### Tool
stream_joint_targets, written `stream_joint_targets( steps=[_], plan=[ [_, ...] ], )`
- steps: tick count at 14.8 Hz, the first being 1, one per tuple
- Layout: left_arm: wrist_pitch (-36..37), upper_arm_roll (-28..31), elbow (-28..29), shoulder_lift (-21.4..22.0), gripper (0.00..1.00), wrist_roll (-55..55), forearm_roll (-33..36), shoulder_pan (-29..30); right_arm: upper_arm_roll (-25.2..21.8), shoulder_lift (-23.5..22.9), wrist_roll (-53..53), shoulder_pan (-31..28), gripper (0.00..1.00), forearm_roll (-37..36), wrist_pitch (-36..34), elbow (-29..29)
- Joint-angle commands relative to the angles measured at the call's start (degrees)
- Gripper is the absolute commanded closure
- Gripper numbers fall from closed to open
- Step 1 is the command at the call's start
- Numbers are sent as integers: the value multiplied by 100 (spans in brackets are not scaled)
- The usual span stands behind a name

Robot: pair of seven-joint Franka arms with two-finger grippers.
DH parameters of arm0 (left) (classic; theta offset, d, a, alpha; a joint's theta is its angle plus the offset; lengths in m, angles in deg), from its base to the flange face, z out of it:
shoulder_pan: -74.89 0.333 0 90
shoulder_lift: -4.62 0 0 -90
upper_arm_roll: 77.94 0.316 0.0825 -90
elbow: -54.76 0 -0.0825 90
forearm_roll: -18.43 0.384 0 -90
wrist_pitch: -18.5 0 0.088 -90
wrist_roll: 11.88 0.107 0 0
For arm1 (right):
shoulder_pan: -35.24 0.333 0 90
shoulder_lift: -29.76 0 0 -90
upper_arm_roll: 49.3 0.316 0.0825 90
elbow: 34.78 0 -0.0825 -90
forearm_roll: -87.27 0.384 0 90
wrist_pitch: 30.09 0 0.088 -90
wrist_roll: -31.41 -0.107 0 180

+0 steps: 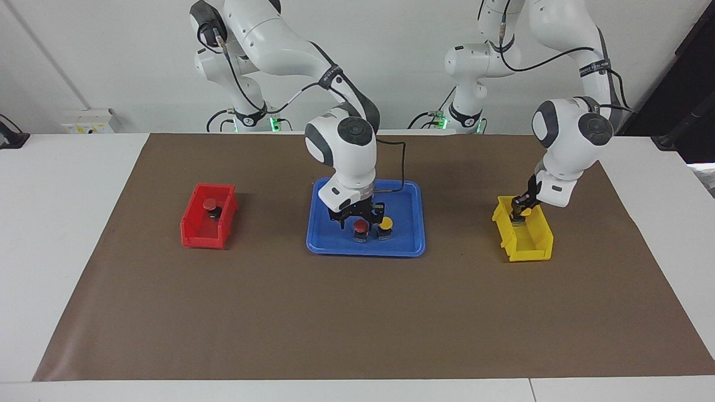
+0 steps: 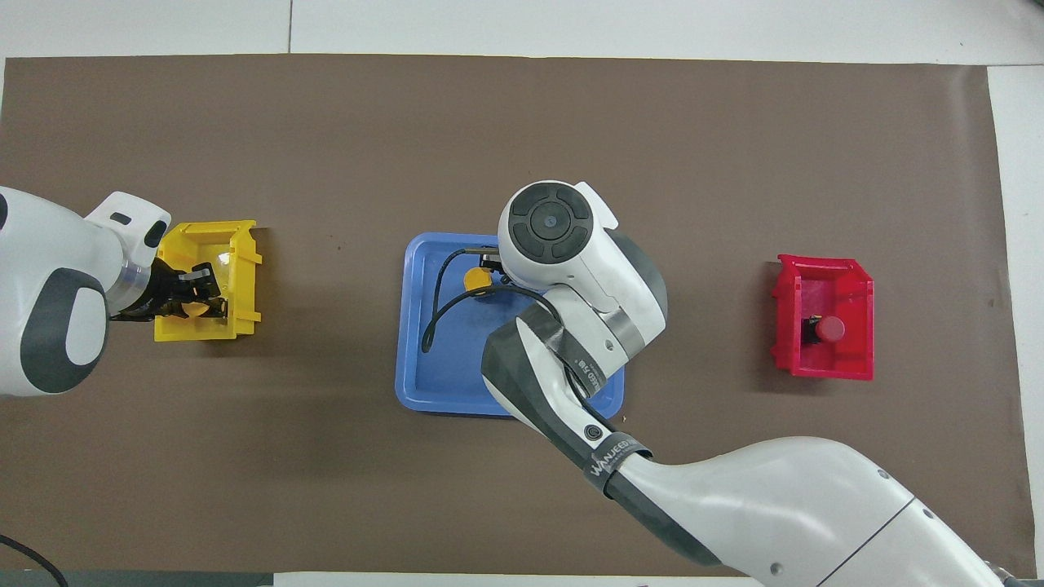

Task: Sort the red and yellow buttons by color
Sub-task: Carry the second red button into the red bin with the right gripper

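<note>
We see white bench point(image 1: 67, 184) under brown mat point(image 1: 357, 312). On mat: red bin point(image 1: 208, 216) toward right arm's end, blue tray point(image 1: 402, 245) mid, yellow bin point(image 1: 525, 234) toward left arm's end.

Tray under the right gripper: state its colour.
Blue; the tray shows best in the facing view, right gripper over it.
</note>
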Motion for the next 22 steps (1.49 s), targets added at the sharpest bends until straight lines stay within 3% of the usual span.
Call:
stream_joint_targets(
  steps=[1, 2, 3, 7, 11, 15, 16, 17, 19, 21, 22],
  plan=[
    [-141, 27, 173, 123, 79, -1, 21, -64, 20, 136, -79, -22, 23, -101, 216, -222],
    [-141, 27, 173, 123, 54, 7, 21, -55, 20, 145, -79, -22, 25, -101, 286, -240],
    [-123, 27, 173, 123, 46, 8, 21, -64, 20, 136, -79, -22, 27, -101, 312, -240],
    [-115, 36, 165, 123, 46, 16, 21, -46, 20, 145, -26, -22, 34, -101, 313, -284],
    [-62, 44, -19, 79, 46, 8, 21, -46, 29, 154, -26, -5, 35, -101, 313, -319],
    [1024, 44, -1124, -211, 45, -1, 30, -55, 29, 198, -26, -5, 36, -101, 374, -407],
    [1359, 44, -1449, -220, 26, 7, 39, -64, 29, 198, -17, -13, 43, -101, 374, -407],
    [1588, 36, -1714, -203, 0, 8, 82, -151, 29, 198, -17, -13, 50, -101, 383, -398],
    [2167, 44, -2188, -71, 0, 77, 144, -213, 29, 189, -26, -5, 65, -75, 462, -398],
    [2801, 36, -2672, 70, 0, 917, 328, -231, 29, 189, -17, -13, 79, -83, 445, -355],
    [3117, 18, -2935, 122, 0, 1409, 329, -231, 29, 189, -9, -22, 81, -83, 358, -285]
  ],
)
